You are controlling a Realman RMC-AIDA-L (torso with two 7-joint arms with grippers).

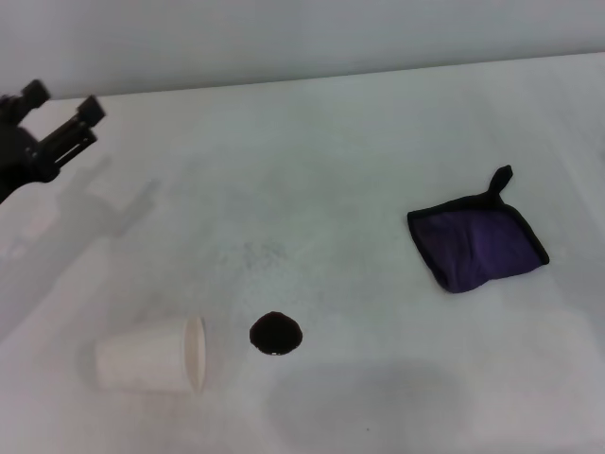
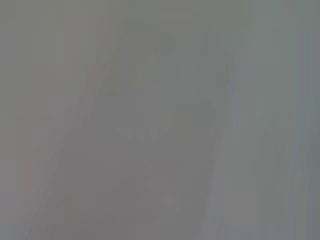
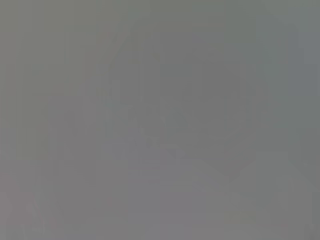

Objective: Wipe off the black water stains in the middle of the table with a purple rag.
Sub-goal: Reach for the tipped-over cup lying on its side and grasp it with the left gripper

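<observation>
The black water stain is a small glossy round blob on the white table, near the front middle. The purple rag lies flat to the right of it, dark purple with black edging and a black loop at its far corner. My left gripper is at the far left, raised above the table, with its two fingers spread open and empty. It is far from both the stain and the rag. My right gripper is out of view. Both wrist views show only plain grey.
A white paper cup lies on its side just left of the stain, its mouth facing the stain. Faint grey speckles mark the table behind the stain. The table's far edge meets a pale wall.
</observation>
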